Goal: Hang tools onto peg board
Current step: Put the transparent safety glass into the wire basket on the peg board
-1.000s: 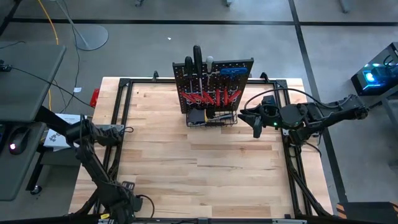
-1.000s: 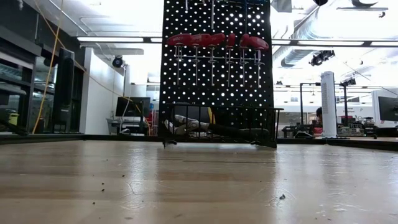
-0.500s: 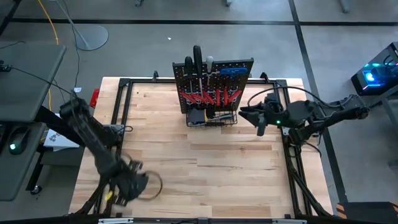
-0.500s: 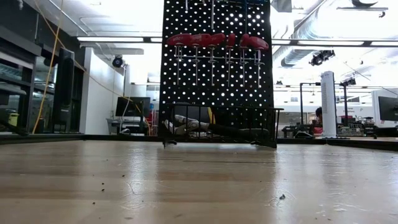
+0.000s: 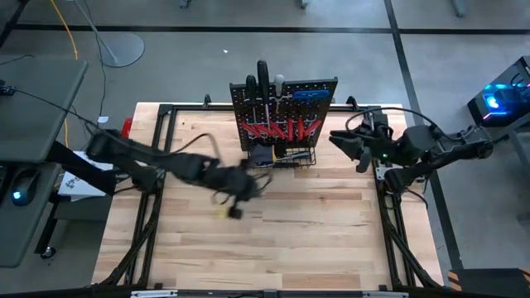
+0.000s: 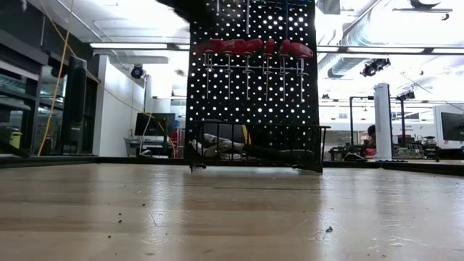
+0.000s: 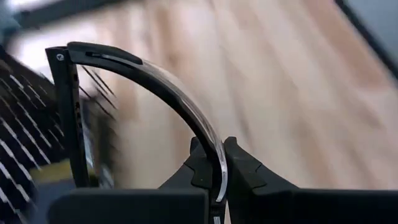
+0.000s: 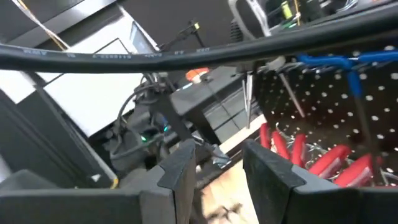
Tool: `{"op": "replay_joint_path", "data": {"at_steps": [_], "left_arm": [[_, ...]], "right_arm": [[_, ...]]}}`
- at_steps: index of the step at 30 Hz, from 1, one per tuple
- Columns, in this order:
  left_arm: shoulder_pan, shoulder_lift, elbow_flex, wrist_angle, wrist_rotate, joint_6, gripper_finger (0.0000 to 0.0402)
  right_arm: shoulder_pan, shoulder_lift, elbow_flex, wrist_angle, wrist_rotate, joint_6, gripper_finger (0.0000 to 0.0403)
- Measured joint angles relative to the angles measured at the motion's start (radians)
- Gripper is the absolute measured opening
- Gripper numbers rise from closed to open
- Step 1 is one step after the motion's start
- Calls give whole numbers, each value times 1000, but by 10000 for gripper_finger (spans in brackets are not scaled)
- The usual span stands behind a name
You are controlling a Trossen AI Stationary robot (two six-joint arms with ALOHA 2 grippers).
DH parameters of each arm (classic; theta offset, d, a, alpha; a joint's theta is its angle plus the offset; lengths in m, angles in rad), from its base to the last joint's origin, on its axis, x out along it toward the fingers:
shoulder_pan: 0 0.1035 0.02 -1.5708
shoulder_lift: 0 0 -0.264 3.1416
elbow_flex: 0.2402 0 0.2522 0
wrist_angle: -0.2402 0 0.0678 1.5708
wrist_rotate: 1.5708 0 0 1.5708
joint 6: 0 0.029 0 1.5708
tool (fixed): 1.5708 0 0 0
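The black peg board (image 5: 286,112) (image 6: 254,87) stands upright at the table's far middle. Red-handled tools (image 5: 281,128) (image 6: 250,49) and a blue-handled tool (image 5: 308,95) (image 8: 336,61) hang on its hooks. More tools lie in the wire basket (image 5: 286,157) (image 6: 254,148) at its base. My left gripper (image 5: 240,189) (image 7: 219,163), blurred, is just near-left of the basket and shut on a thin curved strip (image 7: 180,102). My right gripper (image 5: 341,142) (image 8: 214,155) hovers right of the board, open, with nothing between its fingers. My left gripper pinches one end of the thin curved strip (image 7: 219,177) between its two fingertips. The strip, dark with a pale edge, arcs away from the fingers to a straight black bar (image 7: 65,118). Which thing it is, I cannot tell.
A black metal frame (image 5: 157,165) borders the wooden table top (image 5: 273,240). A red object (image 5: 126,130) lies by the far left edge. The near half of the table top is bare wood.
My left arm has swung fast from the near left corner across the table toward the peg board's base. My right gripper has shifted a little toward the far edge beside the board.
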Motion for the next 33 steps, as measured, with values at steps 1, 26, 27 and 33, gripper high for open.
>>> {"op": "replay_joint_path", "data": {"at_steps": [1, 26, 27, 33], "left_arm": [[29, 37, 24, 43, 0, 36, 7], [294, 617, 494, 92, -157, 381, 20], [297, 618, 494, 80, -164, 377, 28], [297, 617, 494, 72, -163, 366, 82]], "right_arm": [[0, 0, 0, 1, 8, 0, 124], [-2, 0, 0, 5, 37, -18, 124], [-2, 0, 0, 5, 37, -23, 124], [-2, 0, 0, 4, 37, -32, 124]]}}
